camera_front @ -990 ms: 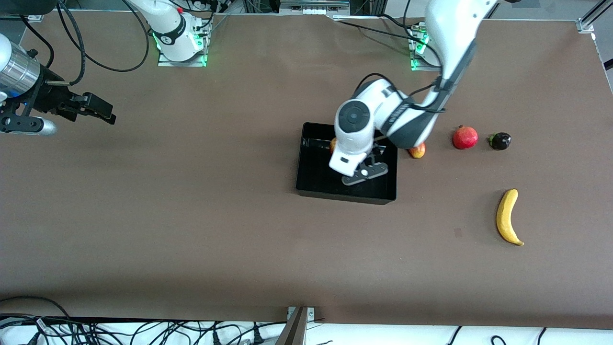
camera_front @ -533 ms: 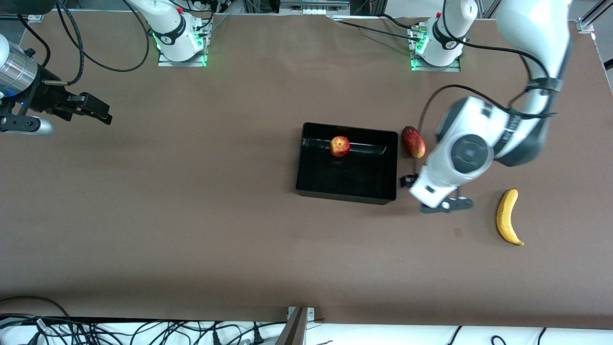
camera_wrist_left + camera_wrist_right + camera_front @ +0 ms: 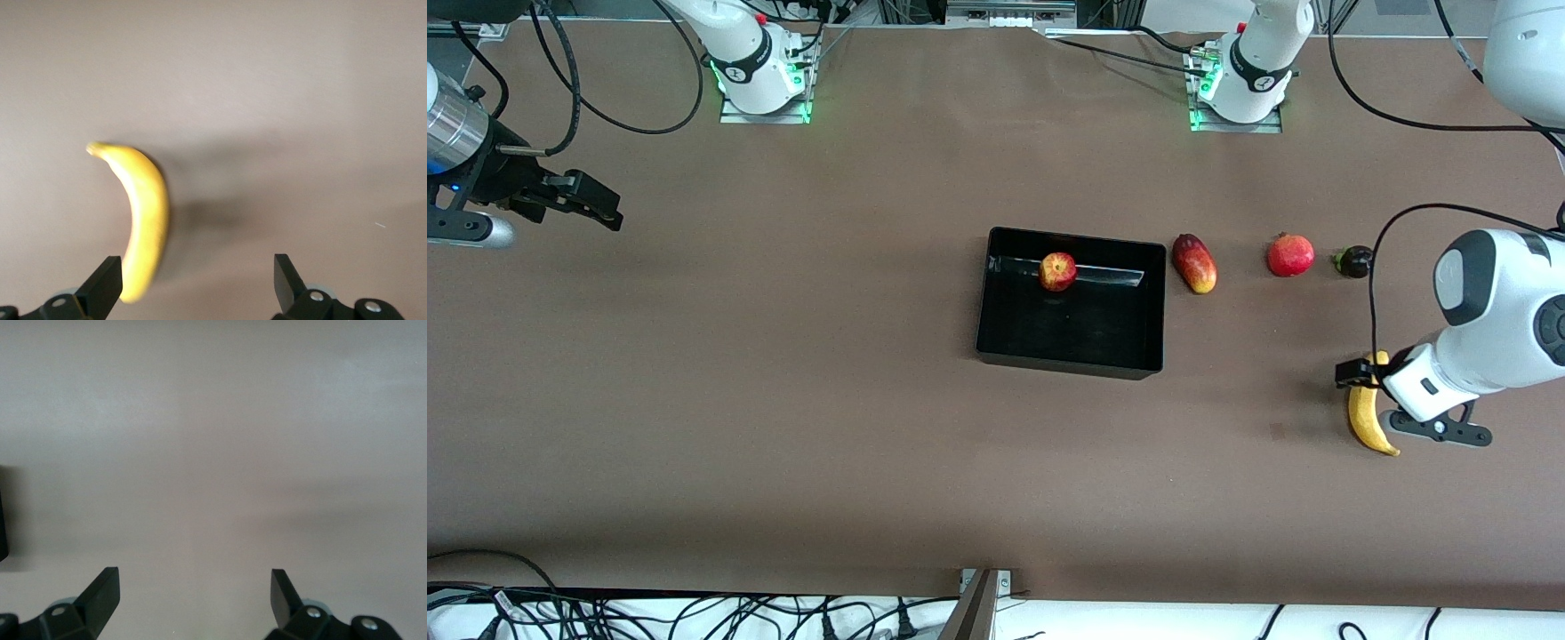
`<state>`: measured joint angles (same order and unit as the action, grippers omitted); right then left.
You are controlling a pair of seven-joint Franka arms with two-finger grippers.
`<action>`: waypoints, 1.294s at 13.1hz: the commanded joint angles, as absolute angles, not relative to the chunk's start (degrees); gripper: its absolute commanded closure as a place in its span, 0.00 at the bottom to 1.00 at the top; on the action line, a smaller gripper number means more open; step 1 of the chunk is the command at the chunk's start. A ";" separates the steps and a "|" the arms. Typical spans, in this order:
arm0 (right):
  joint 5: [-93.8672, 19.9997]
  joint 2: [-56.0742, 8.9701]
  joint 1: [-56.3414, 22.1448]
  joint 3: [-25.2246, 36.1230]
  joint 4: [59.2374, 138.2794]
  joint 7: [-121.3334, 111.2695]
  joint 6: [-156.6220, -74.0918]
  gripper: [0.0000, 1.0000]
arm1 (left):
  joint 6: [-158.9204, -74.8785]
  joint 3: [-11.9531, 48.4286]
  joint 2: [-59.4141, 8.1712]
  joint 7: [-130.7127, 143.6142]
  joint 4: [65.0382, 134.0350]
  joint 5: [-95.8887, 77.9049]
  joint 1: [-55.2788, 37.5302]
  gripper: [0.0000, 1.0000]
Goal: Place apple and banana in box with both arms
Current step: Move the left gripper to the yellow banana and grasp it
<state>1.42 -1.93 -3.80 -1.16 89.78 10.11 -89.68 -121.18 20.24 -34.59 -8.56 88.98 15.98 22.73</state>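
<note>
The apple (image 3: 1057,271) lies inside the black box (image 3: 1069,360), close to the wall nearest the robots' bases. The banana (image 3: 1366,425) lies on the table toward the left arm's end, nearer to the front camera than the box. My left gripper (image 3: 1360,377) hangs open and empty over the banana's upper end. In the left wrist view the banana (image 3: 143,207) lies just beside one finger, and the left gripper (image 3: 197,277) holds nothing. My right gripper (image 3: 596,206) is open and empty over bare table at the right arm's end; the right wrist view shows it (image 3: 193,590) over table.
An elongated red-yellow fruit (image 3: 1195,263) lies just beside the box. A smooth red round fruit with a crown (image 3: 1290,255) and a small dark fruit (image 3: 1355,261) lie in a row toward the left arm's end.
My left arm has swung from over the box to the banana, leaving the apple in the box. My right gripper has drifted slightly toward the table's end.
</note>
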 commanded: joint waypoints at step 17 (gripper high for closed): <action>2.29 -2.20 -2.99 -1.76 88.51 10.20 -88.33 0.00 | -140.46 16.79 -43.17 -12.92 95.62 25.14 26.46 1.00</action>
<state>1.64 -1.94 -3.70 -1.15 89.76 10.12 -89.57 -141.52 16.60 -46.13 -14.19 93.32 23.85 26.17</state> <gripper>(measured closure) 0.000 0.454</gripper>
